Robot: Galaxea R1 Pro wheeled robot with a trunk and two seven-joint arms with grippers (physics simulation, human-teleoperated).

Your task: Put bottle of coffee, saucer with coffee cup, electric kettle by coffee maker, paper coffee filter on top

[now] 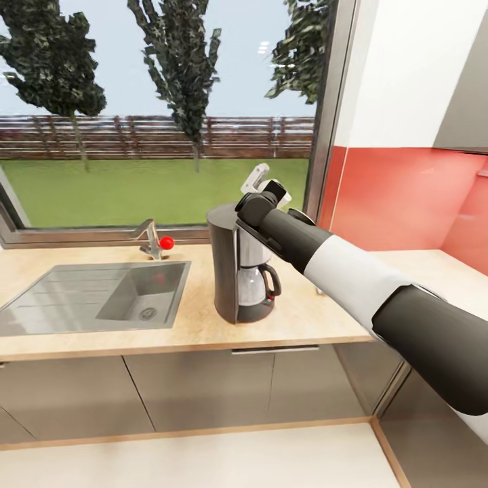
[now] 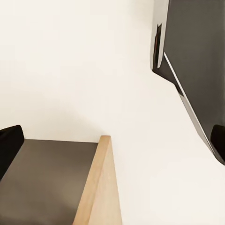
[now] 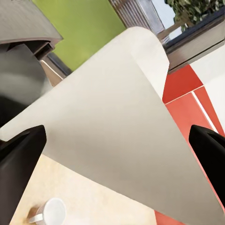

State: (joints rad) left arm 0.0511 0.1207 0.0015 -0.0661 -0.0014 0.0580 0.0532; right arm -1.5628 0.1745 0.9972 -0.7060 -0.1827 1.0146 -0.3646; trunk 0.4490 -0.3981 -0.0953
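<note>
Window-side kitchen countertop (image 1: 318, 325): right gripper (image 1: 268, 186) clamping paper coffee filter (image 3: 117, 126) above coffee maker (image 1: 237, 271). Risk: off-centre release, filter slides off. Left jaws: cannot tell.

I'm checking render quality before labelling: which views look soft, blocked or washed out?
Head view: sharp and evenly lit, but the right arm hides part of the countertop to the right of the coffee maker. Right wrist view: the paper coffee filter blocks most of it. Left wrist view: mostly flat white.
</note>
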